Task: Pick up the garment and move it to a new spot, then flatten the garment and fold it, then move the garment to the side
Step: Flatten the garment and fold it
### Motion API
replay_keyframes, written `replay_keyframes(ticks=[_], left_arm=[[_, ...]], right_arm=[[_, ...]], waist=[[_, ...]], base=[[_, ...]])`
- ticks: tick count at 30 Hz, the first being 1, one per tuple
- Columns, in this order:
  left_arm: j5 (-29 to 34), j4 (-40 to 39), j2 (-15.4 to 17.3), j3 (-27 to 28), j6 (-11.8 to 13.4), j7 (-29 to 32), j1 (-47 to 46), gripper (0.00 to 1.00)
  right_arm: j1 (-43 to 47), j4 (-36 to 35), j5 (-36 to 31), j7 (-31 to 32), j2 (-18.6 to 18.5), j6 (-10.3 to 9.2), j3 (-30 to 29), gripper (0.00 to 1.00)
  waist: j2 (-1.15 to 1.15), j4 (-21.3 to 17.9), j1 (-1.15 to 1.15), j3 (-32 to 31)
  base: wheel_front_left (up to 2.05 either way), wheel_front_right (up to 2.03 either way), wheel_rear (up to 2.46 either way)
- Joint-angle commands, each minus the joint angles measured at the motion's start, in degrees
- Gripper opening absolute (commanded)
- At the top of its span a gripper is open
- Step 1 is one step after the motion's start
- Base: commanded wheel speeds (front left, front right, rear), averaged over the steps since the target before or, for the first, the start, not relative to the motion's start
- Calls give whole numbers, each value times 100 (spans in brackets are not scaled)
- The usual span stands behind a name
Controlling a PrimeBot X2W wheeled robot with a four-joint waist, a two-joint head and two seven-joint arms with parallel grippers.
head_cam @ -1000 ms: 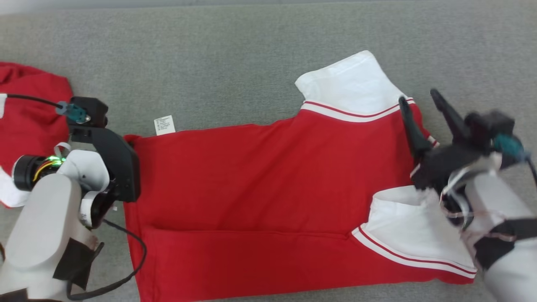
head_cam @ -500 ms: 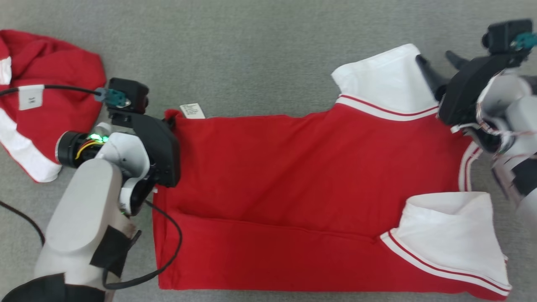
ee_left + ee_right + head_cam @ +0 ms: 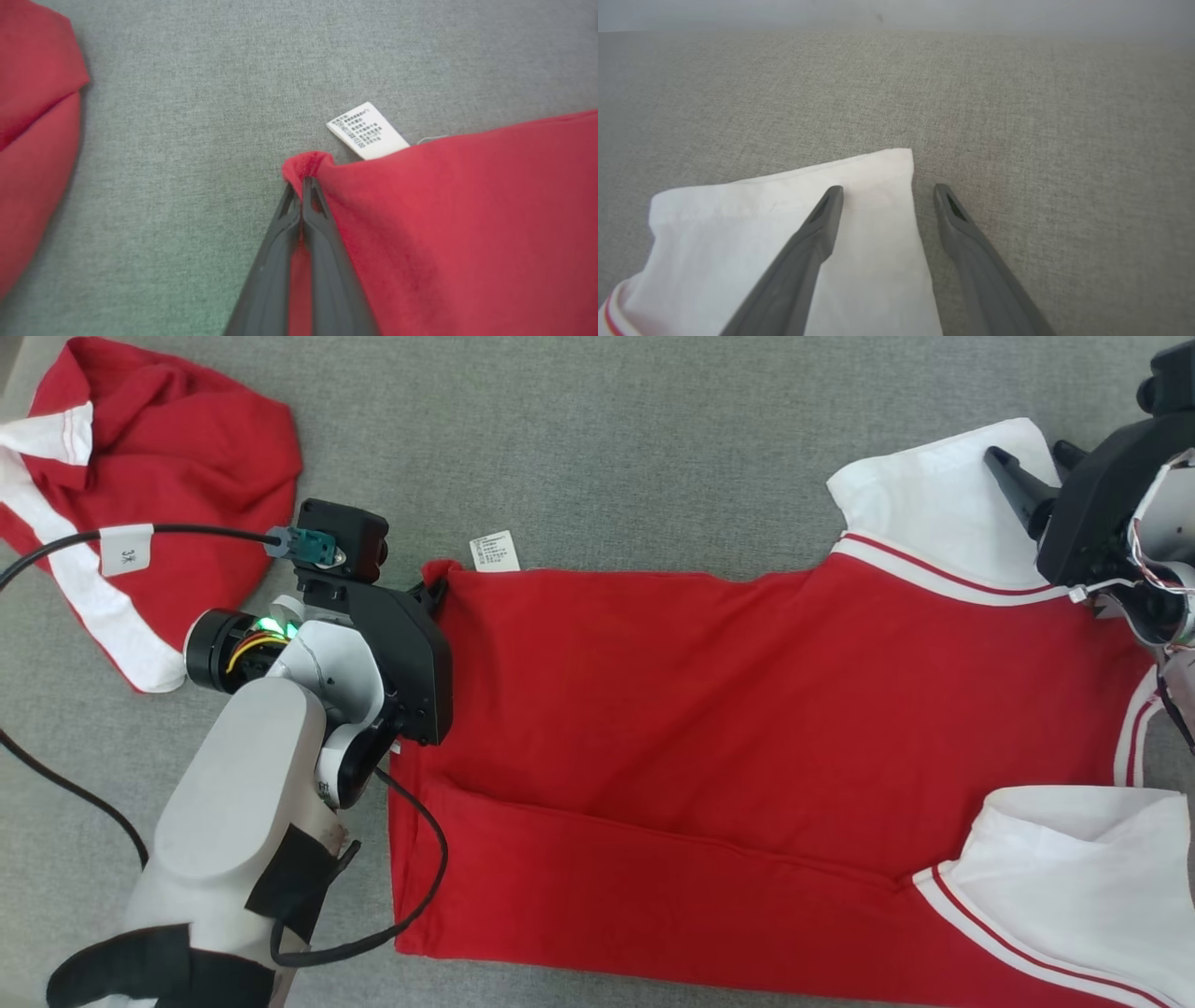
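Observation:
The garment (image 3: 747,709) is a red shirt with white sleeves, spread out on the grey cloth surface (image 3: 607,448), with a crease along its near side. My left gripper (image 3: 302,183) is shut on the shirt's far hem corner, beside a white care label (image 3: 366,130). In the head view the left gripper (image 3: 431,590) sits at that corner, left of the label (image 3: 495,551). My right gripper (image 3: 888,190) is open, one finger over the outer corner of the far white sleeve (image 3: 784,224) and the other over bare surface. The head view shows the right gripper (image 3: 1032,462) above that sleeve (image 3: 924,504).
A second red and white garment (image 3: 168,457) lies crumpled at the far left, and its edge shows in the left wrist view (image 3: 32,140). The near white sleeve (image 3: 1074,877) lies at the lower right. A black cable (image 3: 411,896) hangs from my left arm over the hem.
The head camera has shifted, so the whole scene sits further right. My right gripper has moved from the collar area out to the far sleeve's corner. The left gripper stays shut on the hem corner.

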Motion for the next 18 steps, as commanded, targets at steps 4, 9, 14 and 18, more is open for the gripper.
replay_keyframes(ticks=[4,9,14,18], left_arm=[[-78,100,26,-57,6,-139,-58,0],[-147,174,7,-92,4,-262,-101,0],[-154,278,18,-65,28,-461,-131,0],[-155,347,52,-15,47,-705,-149,0]], right_arm=[[-122,130,-44,-138,-126,-15,156,44],[-203,283,-81,-336,-158,-14,271,0],[-244,410,-133,-693,-160,-15,305,0],[-308,475,-228,-1182,-155,-15,339,0]], waist=[[0,63,-1,9],[0,106,-1,21],[0,118,-1,51],[0,83,-1,16]], base=[[0,0,0],[0,0,0],[0,0,0],[0,0,0]])
